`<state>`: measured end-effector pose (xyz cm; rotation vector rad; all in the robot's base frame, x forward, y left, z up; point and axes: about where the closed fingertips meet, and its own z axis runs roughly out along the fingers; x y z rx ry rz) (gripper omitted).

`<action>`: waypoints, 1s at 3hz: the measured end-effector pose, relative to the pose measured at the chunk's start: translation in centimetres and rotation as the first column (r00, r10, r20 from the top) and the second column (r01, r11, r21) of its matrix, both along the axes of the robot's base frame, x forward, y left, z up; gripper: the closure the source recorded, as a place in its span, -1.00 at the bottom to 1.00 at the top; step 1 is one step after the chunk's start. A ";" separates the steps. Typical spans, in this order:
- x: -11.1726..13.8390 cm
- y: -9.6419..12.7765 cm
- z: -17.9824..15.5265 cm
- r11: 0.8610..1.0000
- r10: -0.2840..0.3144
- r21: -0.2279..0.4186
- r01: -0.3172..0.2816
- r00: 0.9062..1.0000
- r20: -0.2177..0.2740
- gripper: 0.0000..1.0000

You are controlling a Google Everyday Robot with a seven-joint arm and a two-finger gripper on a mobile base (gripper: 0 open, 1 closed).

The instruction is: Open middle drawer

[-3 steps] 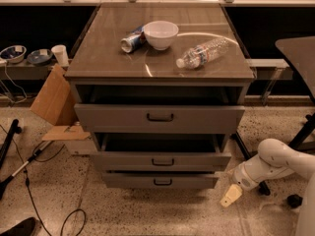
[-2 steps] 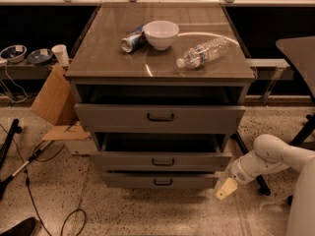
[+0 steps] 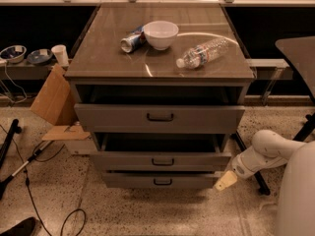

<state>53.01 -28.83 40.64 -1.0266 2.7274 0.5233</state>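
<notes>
1. Target location. The middle drawer (image 3: 197,160) is the 2nd of 3 stacked fronts in the grey cabinet (image 3: 108,53). Its front stands forward of the cabinet face with a dark gap above it, so I judge it partly open. Its handle (image 3: 163,162) sits at the centre of the front.
2. Gripper location. The gripper (image 3: 225,181) hangs low at the cabinet's right front corner, just beside the right end of the lowest drawer (image 3: 133,180). I cannot tell whether it is open or closed.
3. Governing relation. In the camera view the handle lies to the left of the gripper and slightly higher. Its long axis runs horizontally along the front. I judge that the approach calls for a leftward, slightly upward move, then a pull toward the camera.
</notes>
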 end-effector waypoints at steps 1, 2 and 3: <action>0.6 -1.4 0.5 0.997 -0.077 -0.020 0.078 0.997 0.020 -1.00; 0.9 -2.0 1.0 0.993 -0.112 -0.014 0.113 0.993 0.043 -1.00; 1.1 -2.0 1.9 0.994 -0.108 0.029 0.106 0.990 0.094 -1.00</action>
